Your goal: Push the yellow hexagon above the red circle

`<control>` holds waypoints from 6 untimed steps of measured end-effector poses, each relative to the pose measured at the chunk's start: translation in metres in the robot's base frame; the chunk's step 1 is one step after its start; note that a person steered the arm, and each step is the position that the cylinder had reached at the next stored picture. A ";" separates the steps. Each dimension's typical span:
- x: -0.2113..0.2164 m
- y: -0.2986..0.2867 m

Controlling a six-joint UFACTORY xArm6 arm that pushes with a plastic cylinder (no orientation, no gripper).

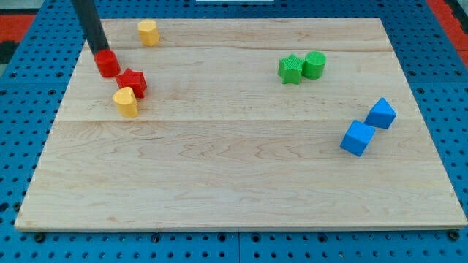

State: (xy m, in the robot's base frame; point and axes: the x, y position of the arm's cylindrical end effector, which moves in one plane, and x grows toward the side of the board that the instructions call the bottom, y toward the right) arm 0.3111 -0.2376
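A pale wooden board [241, 168] made of long planks is laid on a blue perforated surface [22, 109], with a patch of red seen at the upper corners of the frame.

The dark rod enters from the top left of the frame, and my tip [100, 52] is set at the upper left of the board, touching the top edge of the red circle [107, 63] or lying just behind it; which of the two cannot be told. No jaws are carried by the arm, so nothing is gripped: only the rod's end is pressed toward the blocks.

Just below and to the right of the red circle, a red star-like block [133, 82] is placed, touching it or nearly so. Directly under that block, a yellow block [126, 101] with a rounded, heart-like outline is seen, close against it.

The yellow hexagon [148, 32] is found near the top edge of the board, up and to the right of the red circle, apart from the cluster and from my tip.

In the upper right part of the board, a green star [290, 69] and a green cylinder [314, 65] are set side by side, touching. Toward the right edge, two blue blocks are placed corner to corner: one higher [381, 112] and one lower [357, 138].
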 end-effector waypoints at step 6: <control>-0.112 0.133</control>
State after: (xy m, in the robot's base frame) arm 0.1994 -0.1048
